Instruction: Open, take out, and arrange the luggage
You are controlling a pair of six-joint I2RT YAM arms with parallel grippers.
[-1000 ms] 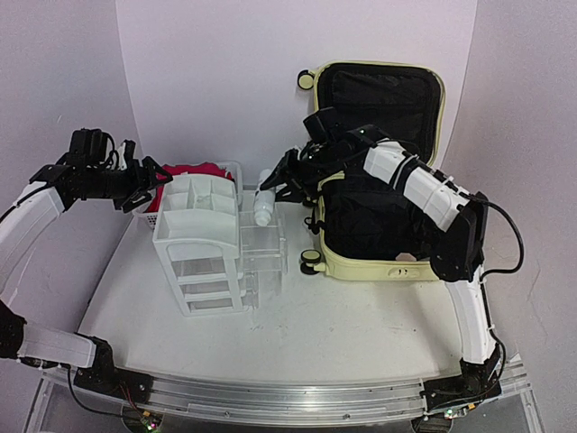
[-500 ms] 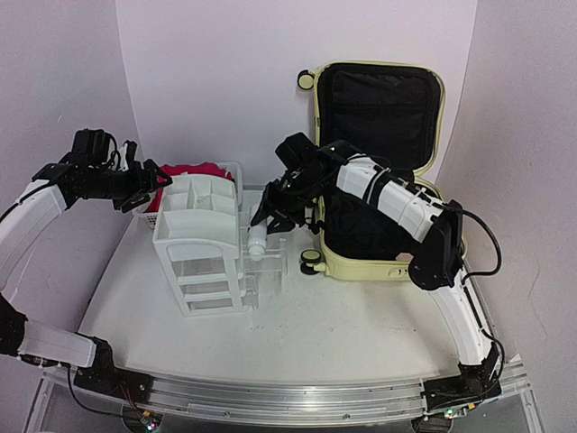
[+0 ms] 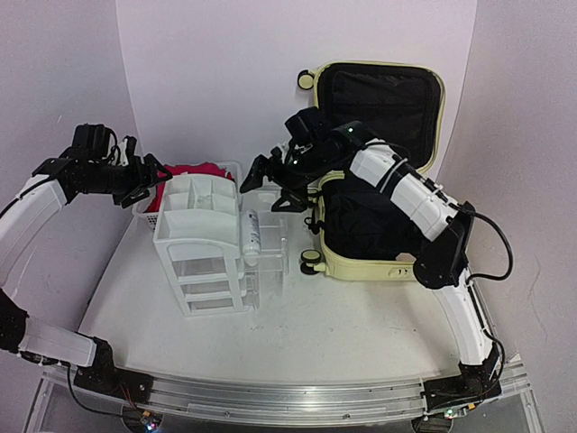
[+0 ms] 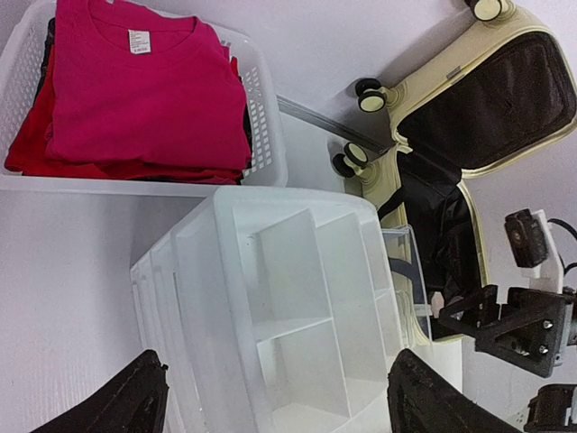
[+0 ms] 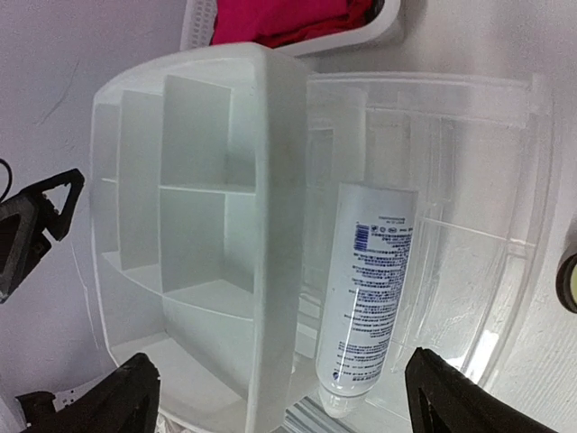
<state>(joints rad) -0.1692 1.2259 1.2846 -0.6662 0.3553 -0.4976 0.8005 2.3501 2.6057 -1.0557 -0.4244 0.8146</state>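
- Hovering above the clear pulled-out drawer, the right tool has its fingers spread wide apart and nothing between them.
- A white bottle with printed text lies on its side in that drawer, below the tool and apart from both fingers.
- The drawer sticks out of the right side of a white drawer organiser; it looks like the top drawer, though the clear plastic makes that hard to judge.
- The left tool hangs over the organiser's far left corner, its fingers also wide apart and empty.
- Behind the organiser sits a white mesh basket with folded red shirts in it.
- The luggage lies open on the surface just to the right of the organiser, with its lid standing up at the back and the black lining showing.
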